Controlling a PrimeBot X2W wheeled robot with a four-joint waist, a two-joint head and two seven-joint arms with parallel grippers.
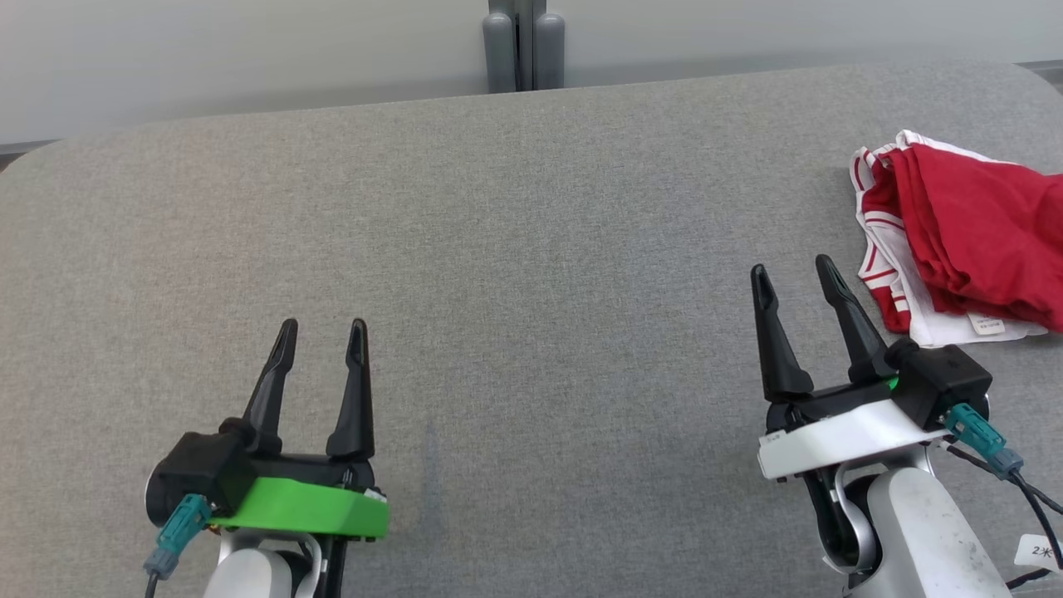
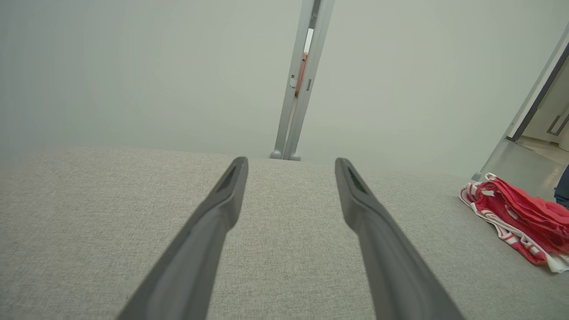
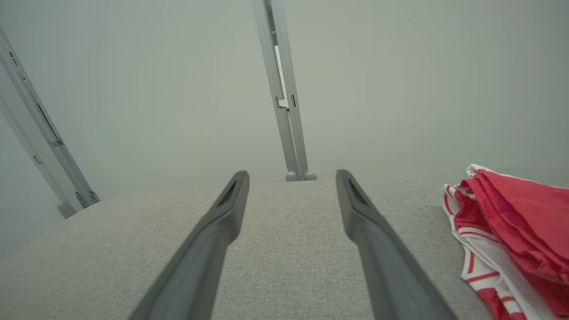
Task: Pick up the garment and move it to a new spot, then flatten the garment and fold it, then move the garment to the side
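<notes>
A red garment (image 1: 972,241) with white, red-striped trim lies folded at the far right of the grey fabric surface (image 1: 515,249), partly cut off by the head view's edge. It also lies at the right in the left wrist view as the garment (image 2: 520,218), and closer in the right wrist view as the garment (image 3: 515,231). My right gripper (image 1: 796,270) stands open just to the garment's left, apart from it, nothing between its fingers. At the lower left my left gripper (image 1: 323,326) is open and empty, far from the garment.
The grey surface's far edge meets a pale wall with a grey vertical post (image 1: 523,46) at its middle. More metal posts (image 3: 40,146) stand at the left in the right wrist view. A doorway (image 2: 542,124) opens beyond the surface's right end.
</notes>
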